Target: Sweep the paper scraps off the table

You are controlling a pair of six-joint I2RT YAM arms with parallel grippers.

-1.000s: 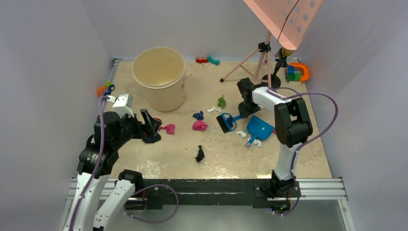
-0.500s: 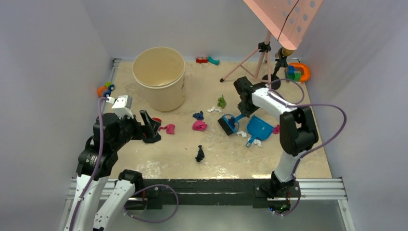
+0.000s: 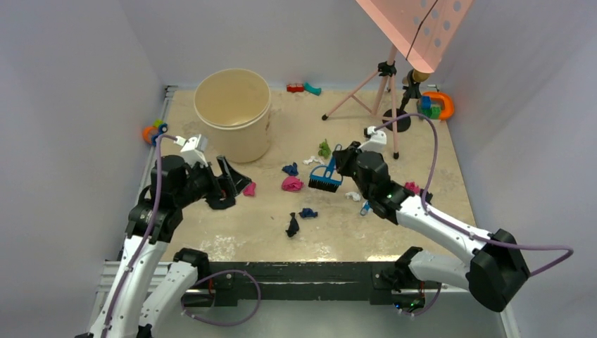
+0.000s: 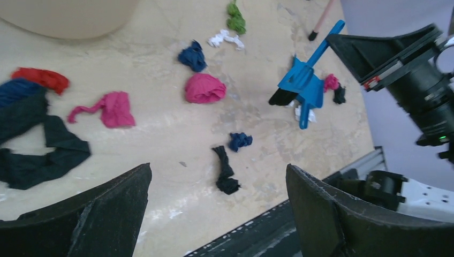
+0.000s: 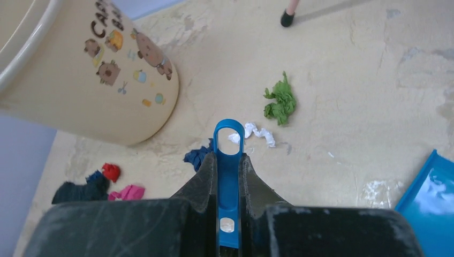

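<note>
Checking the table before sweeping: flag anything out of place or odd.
Small crumpled paper scraps, pink, dark blue, green, white and black, lie strewn across the middle of the stained beige table. Hard plastic toys sit along its far edge. The cream round bucket stands upright; nothing looks tipped or damaged.

- Printed on the outer wall of the beige bucket point(image 5: 69, 101), seen from the right wrist: dark brown capital lettering point(image 5: 104, 24), running sideways and cut off by the top edge of the frame.
- Readable as "CAP" in one row and "BA" in the next; the remaining letters out of frame.
- Just beside the letters: small cartoon prints point(image 5: 147, 51) of brown animals, plus tiny coloured motifs too small to identify.
</note>
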